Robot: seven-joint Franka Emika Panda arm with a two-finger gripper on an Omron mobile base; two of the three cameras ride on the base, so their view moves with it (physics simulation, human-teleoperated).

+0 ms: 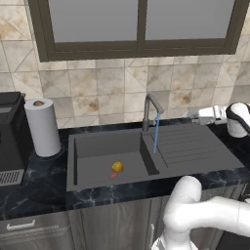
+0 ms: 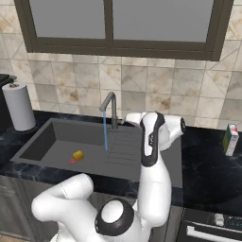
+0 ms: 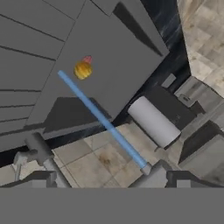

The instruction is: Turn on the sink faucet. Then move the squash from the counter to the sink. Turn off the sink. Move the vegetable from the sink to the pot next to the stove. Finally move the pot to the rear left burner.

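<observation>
Here, in the left base view, the small yellow roundish squash (image 1: 117, 167) lies in the dark grey rectangular sink (image 1: 88, 146) beside the red drain mark, while water runs from the slim grey metal faucet (image 1: 149, 110) onto the drainboard; in the right base view, the two-finger gripper (image 2: 128, 118) sits just right of the faucet stem, so shutting off looks next; in the hand view, the faucet stands close at lower left; the finger spread cannot be told.
</observation>
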